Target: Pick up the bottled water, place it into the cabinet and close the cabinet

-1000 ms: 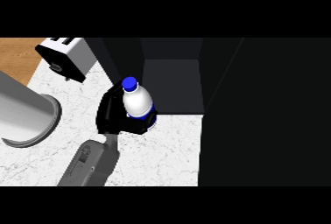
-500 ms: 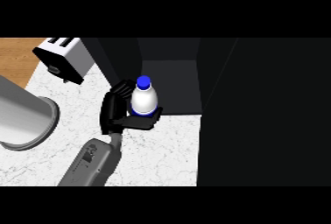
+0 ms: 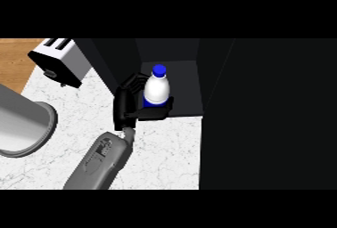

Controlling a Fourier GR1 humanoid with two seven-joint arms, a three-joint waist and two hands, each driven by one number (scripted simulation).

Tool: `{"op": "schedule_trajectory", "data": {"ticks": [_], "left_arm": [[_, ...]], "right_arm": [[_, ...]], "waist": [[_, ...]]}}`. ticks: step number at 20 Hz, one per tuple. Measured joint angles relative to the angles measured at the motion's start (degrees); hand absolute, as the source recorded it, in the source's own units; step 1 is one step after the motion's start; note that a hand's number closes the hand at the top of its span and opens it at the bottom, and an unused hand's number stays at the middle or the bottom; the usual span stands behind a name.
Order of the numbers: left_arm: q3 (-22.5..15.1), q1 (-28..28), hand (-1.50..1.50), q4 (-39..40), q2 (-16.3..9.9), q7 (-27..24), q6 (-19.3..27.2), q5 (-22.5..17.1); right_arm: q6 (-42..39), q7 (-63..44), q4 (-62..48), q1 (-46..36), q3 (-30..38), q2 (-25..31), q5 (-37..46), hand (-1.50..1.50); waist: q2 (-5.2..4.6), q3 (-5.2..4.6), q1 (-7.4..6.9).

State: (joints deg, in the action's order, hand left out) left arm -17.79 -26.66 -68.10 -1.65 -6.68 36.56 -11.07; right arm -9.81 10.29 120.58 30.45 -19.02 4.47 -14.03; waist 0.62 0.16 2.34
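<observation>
The bottled water (image 3: 157, 90) is white with a blue cap and a blue label. It stands upright in my left hand (image 3: 125, 109), whose fingers (image 3: 133, 83) and thumb curl round its lower half. The grey forearm (image 3: 102, 160) comes in from the lower left. The bottle sits at the mouth of the dark cabinet (image 3: 184, 84), over the front edge of the cabinet's floor. The cabinet's black door (image 3: 270, 116) stands open at the right. My right hand does not show.
A white toaster (image 3: 58, 61) stands at the back left of the marble counter (image 3: 158, 151). A large grey cylinder (image 3: 23, 124) rises at the left edge. Wooden floor (image 3: 16, 62) shows beyond the counter's left end.
My left hand has carried the bottle up and to the right, from over the counter to the cabinet's opening. The toaster and the cylinder have slid slightly left in view.
</observation>
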Motion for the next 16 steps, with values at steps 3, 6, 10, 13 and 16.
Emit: {"op": "schedule_trajectory", "data": {"ticks": [3,6,10,13,16], "left_arm": [[-0.8,-0.5,1.50,1.0,-0.3,0.4,2.6,1.5],[-1.2,-0.8,1.50,1.7,-0.3,0.1,5.0,2.4],[-2.2,-1.6,1.50,3.4,-0.5,-0.1,8.6,4.5],[-3.9,-2.2,1.50,4.8,-1.3,0.4,11.1,6.8],[-5.4,-3.1,1.50,6.6,-1.7,0.7,13.9,9.1]], "right_arm": [[-0.5,0.3,-0.5,0.0,-0.2,0.3,0.0,-1.50],[-0.9,0.6,-0.7,-0.1,0.1,0.6,-0.2,-1.50],[-1.4,0.7,-1.1,-0.6,0.3,0.9,-0.6,-1.50],[-1.5,0.3,-0.7,-0.6,0.4,1.2,-0.9,-1.50],[-1.6,0.5,-1.4,-0.9,-0.2,1.0,-0.5,-1.50]], "waist": [[0.11,0.09,0.25],[0.12,0.17,0.67],[0.11,0.29,0.95],[0.14,0.37,1.22],[0.16,0.45,1.33]]}}
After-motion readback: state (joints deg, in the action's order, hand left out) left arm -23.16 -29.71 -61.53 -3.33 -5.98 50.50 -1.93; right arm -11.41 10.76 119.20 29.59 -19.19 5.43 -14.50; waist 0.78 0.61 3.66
